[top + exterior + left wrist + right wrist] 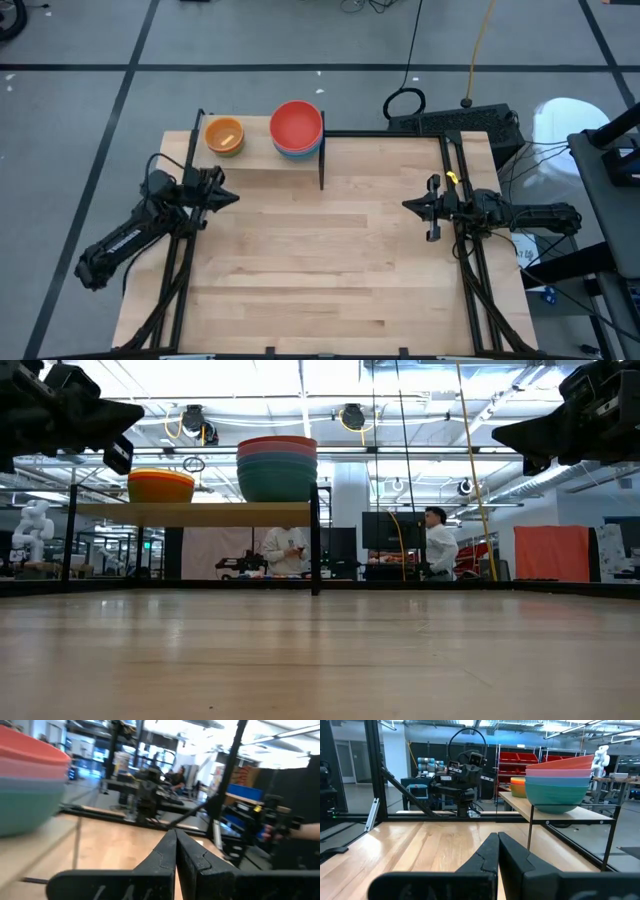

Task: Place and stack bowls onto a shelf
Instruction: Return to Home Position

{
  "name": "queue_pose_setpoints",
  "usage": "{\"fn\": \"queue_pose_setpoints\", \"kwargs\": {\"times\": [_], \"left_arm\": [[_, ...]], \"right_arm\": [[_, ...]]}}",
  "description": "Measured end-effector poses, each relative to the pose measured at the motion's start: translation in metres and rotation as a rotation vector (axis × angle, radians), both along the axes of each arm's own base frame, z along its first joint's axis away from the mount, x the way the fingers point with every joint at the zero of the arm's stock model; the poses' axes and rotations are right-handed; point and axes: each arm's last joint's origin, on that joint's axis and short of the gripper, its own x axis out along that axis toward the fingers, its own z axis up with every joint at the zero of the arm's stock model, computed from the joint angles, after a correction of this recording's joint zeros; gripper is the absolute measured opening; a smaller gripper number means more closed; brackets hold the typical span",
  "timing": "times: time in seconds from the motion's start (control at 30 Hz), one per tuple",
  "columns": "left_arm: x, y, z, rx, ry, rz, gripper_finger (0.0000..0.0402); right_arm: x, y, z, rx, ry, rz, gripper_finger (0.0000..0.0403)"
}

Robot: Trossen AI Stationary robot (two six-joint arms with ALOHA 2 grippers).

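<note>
At 11 o'clock on the light-wood counter (pixel 330 270), a raised light-wood shelf on a black metal frame (pixel 256 152) carries round plastic bowls: an orange-topped small stack (pixel 224 135) and a red-topped large stack (pixel 296 128). The small stack lies at 12 o'clock from the clenched left end effector (pixel 232 198). The large stack lies at 10 o'clock from the clenched right end effector (pixel 408 205), well apart.

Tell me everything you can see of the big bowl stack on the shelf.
The big bowl stack is four nested round bowls, plastic-looking: red on top, then pink, blue, and teal at the bottom. It stands upright, mouths up, on the shelf plank at the end beside the black upright bar, apart from the smaller stack. Whether it touches the bar is unclear.
</note>
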Motion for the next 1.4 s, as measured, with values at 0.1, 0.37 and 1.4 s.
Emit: {"fn": "queue_pose_setpoints", "kwargs": {"times": [0.1,0.37,1.4], "left_arm": [[0.003,-0.003,-0.007,-0.015,0.016,-0.057,0.0004],[0.011,-0.012,-0.025,-0.045,0.089,-0.182,0.0005],[0.014,-0.028,-0.027,-0.009,0.102,-0.376,0.0032]], "right_arm": [[0.0,0.0,0.0,0.0,0.0,0.0,0.0],[0.0,0.0,0.0,0.0,0.0,0.0,0.0],[0.0,0.0,0.0,-0.001,0.0,0.004,0.0]]}}
